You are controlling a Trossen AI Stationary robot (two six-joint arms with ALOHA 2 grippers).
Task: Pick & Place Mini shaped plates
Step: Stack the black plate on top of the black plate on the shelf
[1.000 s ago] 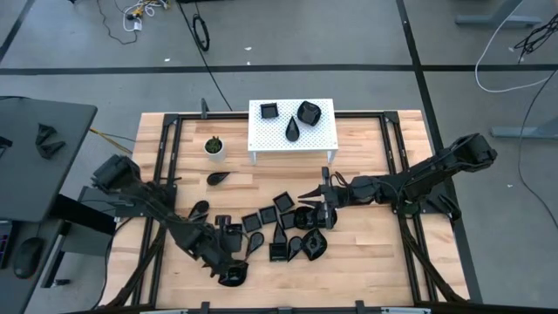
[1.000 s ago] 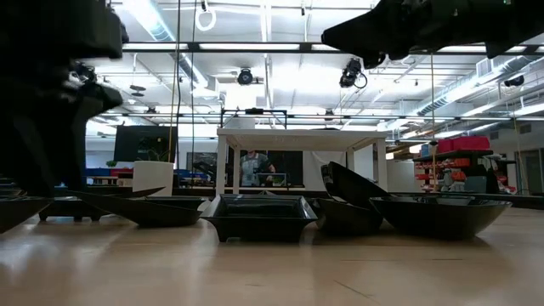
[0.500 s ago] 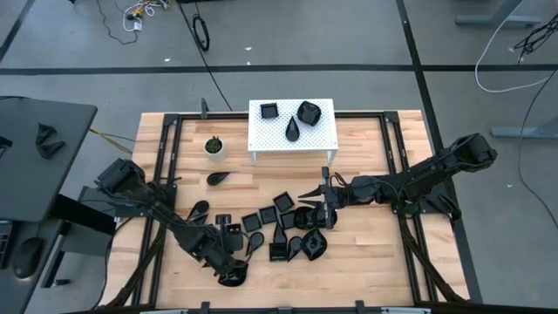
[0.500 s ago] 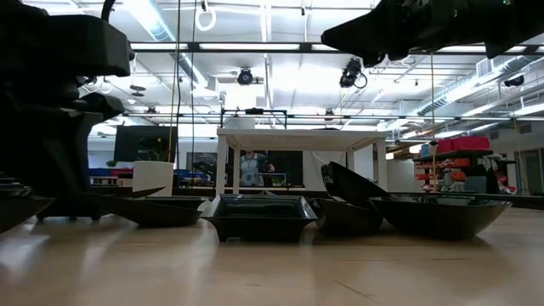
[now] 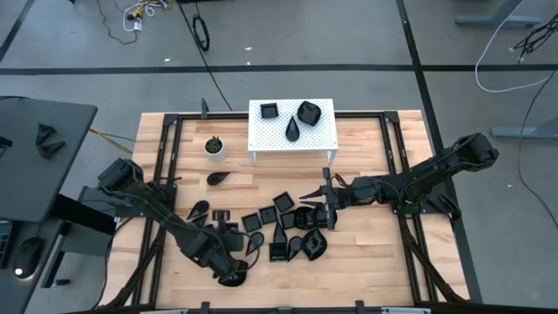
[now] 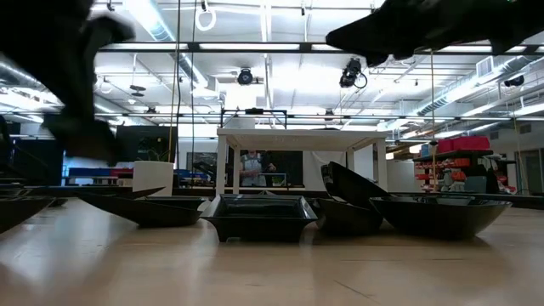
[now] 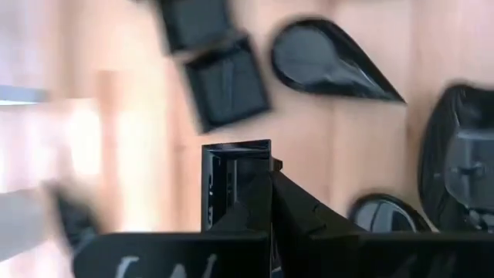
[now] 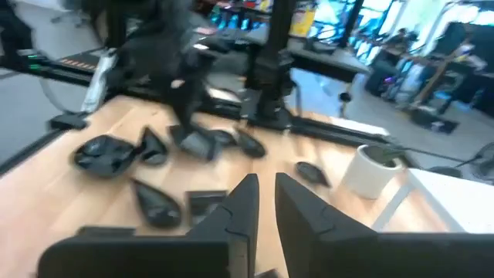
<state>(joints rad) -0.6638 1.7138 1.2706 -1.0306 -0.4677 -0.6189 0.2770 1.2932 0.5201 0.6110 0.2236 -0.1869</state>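
Since a second ago, the left gripper has clenched on a square mini plate at lower left of the pile, presumably to lift it toward the white perforated stand. Right gripper hovers mid-frame, fingers narrowly apart, empty.

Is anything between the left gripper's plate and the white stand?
Only low, flat mini plates lie between the left gripper, shut on a square plate, and the white stand. The right gripper hangs just beside that line; the plant pot stands clear.
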